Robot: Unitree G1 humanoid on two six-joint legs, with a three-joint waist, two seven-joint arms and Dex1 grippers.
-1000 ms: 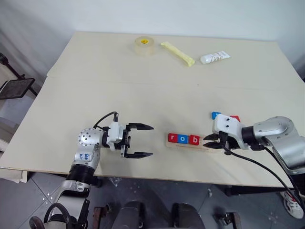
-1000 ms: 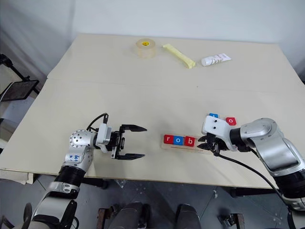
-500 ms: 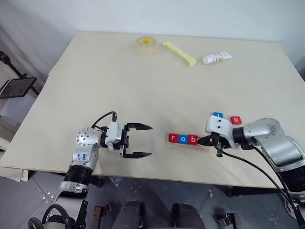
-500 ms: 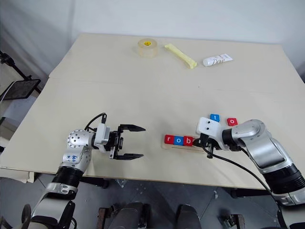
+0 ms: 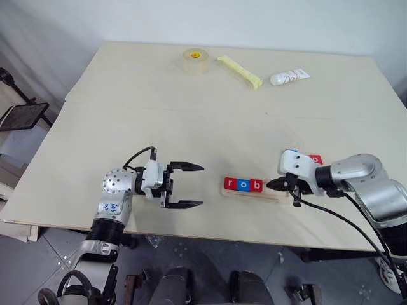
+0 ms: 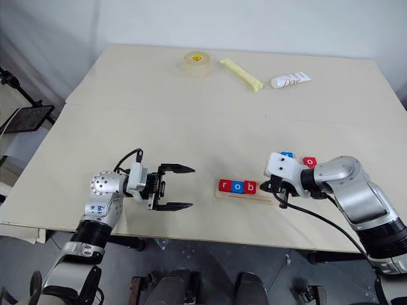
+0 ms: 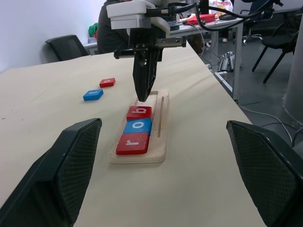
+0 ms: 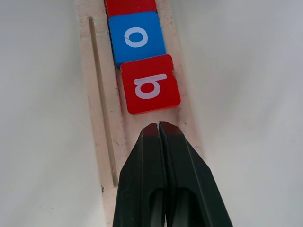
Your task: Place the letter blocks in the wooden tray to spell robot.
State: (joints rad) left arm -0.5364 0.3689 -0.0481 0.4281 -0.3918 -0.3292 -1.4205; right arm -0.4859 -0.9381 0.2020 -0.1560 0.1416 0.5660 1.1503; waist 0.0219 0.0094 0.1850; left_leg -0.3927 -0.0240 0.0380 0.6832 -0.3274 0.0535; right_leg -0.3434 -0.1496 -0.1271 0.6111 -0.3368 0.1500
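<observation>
The wooden tray (image 5: pixel 254 193) lies near the table's front edge. It holds three letter blocks in a row: red r (image 5: pixel 230 183), blue o (image 5: pixel 243 184) and red b (image 5: pixel 256 185); the b (image 8: pixel 150 90) sits slightly askew. My right gripper (image 5: pixel 272 185) is shut with nothing in it, its tip down over the tray just right of the b. Two loose blocks, one blue (image 6: pixel 287 154) and one red (image 6: pixel 310 161), lie on the table behind that gripper. My left gripper (image 5: pixel 201 185) is open and level, left of the tray and pointing at it.
At the far side of the table are a tape roll (image 5: pixel 193 61), a yellow stick (image 5: pixel 238 71) and a white tube (image 5: pixel 289 77). The tray lies close to the table's front edge (image 5: pixel 254 225).
</observation>
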